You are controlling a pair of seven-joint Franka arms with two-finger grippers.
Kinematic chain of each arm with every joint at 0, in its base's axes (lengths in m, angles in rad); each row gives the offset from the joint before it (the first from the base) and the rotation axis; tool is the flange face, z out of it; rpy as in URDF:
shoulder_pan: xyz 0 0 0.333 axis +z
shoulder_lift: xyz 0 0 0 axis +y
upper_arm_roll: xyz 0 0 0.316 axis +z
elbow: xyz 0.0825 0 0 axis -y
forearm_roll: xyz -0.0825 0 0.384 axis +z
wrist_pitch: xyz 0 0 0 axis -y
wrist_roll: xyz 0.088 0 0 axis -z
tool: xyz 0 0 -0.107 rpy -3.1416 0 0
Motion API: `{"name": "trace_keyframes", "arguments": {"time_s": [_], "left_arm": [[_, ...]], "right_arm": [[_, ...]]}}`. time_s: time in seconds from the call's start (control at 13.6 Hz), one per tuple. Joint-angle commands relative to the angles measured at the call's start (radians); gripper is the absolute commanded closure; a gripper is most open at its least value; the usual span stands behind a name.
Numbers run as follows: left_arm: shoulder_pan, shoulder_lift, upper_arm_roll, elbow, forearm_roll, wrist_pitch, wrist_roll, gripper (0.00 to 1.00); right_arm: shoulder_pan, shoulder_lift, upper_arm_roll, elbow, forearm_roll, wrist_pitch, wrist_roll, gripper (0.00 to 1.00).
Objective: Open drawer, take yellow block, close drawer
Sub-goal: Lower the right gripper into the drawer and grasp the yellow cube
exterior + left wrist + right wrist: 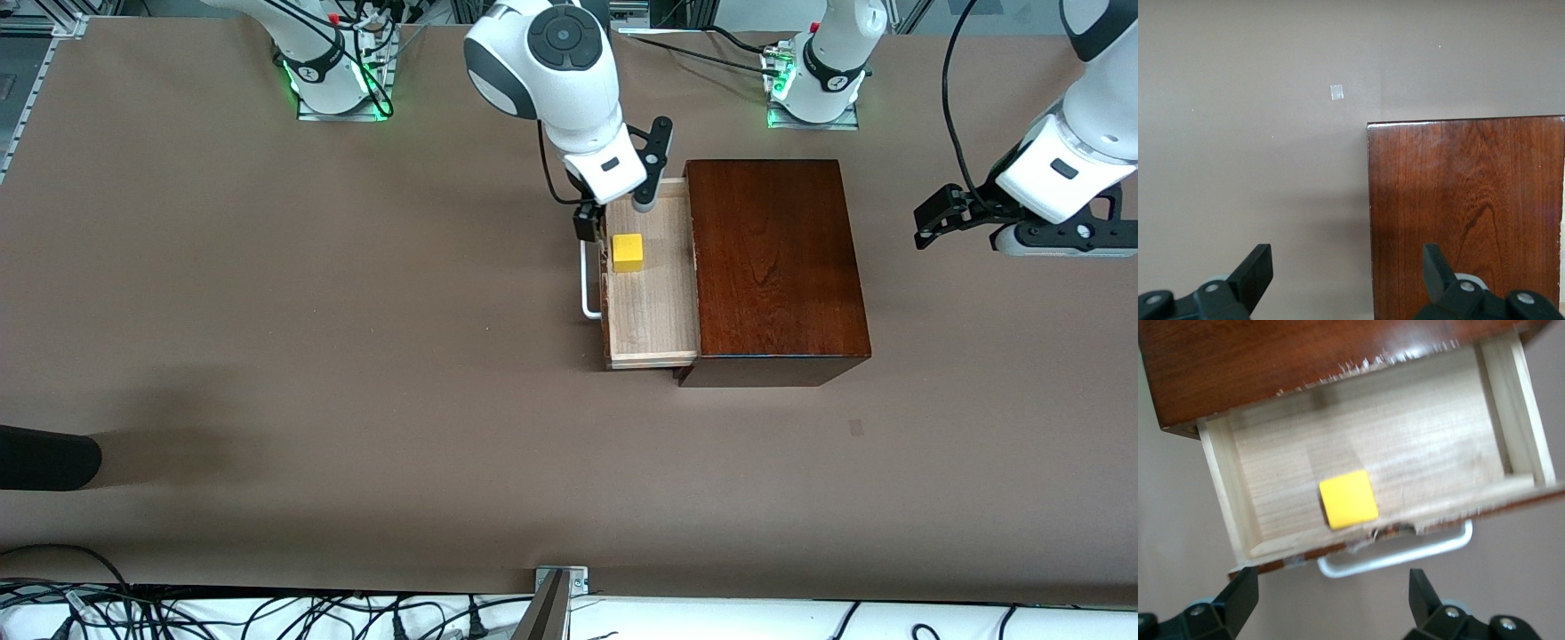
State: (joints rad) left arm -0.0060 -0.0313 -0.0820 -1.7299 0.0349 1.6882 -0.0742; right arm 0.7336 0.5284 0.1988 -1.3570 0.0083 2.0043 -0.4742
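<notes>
1. Front view: drawer is standing pulled out of the mahogany box toward the right arm's end of the bench, its white handle leading. The yellow block is sitting inside the drawer, just beside its front wall. The right end effector is hovering over the drawer with its fingers spread apart and gripping nothing; the block is lying almost directly below it, slightly nearer to the camera. The left end effector is waiting off the box toward the left arm's end, well apart from the block, so the right arm is judged the nearer one for the pick.

2. Left wrist view: the left end effector is showing its fingers apart and empty, looking down past the box top and bare bench.

3. Right wrist view: the right end effector is holding its fingers wide, and the block is lying between their lines, inside the drawer against its front wall, with the handle just outside. A straight descent looks sufficient; the cube has no long axis.
</notes>
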Motion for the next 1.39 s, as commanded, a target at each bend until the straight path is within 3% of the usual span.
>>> {"name": "trace_keyframes", "arguments": {"time_s": [0.0,0.59,1.32], "left_arm": [[0.017,-0.012,-0.013,0.012,0.014,-0.048,0.034,0.0],[0.009,-0.01,-0.018,0.021,0.013,-0.056,0.034,0.0],[0.004,-0.01,-0.019,0.023,0.014,-0.056,0.036,0.0]], "right_arm": [[0.035,0.042,-0.006,0.047,-0.016,0.013,-0.06,0.0],[0.081,0.133,-0.007,0.062,-0.139,0.053,-0.069,0.0],[0.089,0.211,-0.009,0.064,-0.206,0.152,-0.076,0.0]]}}
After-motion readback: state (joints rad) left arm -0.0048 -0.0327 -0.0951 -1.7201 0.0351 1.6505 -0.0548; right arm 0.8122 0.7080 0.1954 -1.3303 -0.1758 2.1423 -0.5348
